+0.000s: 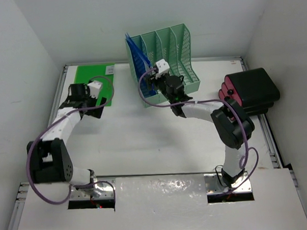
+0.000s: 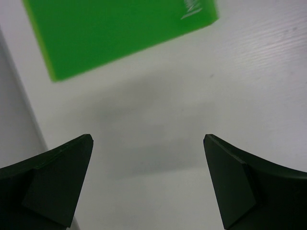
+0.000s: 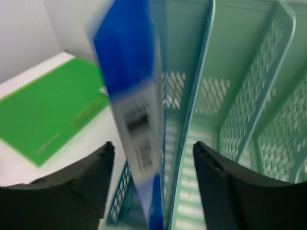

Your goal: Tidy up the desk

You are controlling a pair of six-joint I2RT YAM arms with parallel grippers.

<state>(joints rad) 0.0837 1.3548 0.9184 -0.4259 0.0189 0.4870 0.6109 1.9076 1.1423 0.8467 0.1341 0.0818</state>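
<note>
The white desk [image 1: 144, 141] holds a green notebook [image 1: 93, 77] lying flat at the far left and a mint-green mesh file rack [image 1: 169, 58] at the far middle. A blue book [image 1: 139, 62] stands in the rack's leftmost slot. My left gripper [image 1: 98, 106] is open and empty over bare desk [image 2: 192, 96], just short of the green notebook [image 2: 120, 33]. My right gripper [image 3: 153, 146] is open at the rack's left end. Its jaws straddle the blurred blue book [image 3: 132, 96] and a rack divider [image 3: 192, 96] without gripping them.
A black and red case [image 1: 249, 90] lies at the right edge of the desk. White walls close in the left, far and right sides. Silver rails run along the desk edges. The green notebook also shows in the right wrist view [image 3: 48, 110].
</note>
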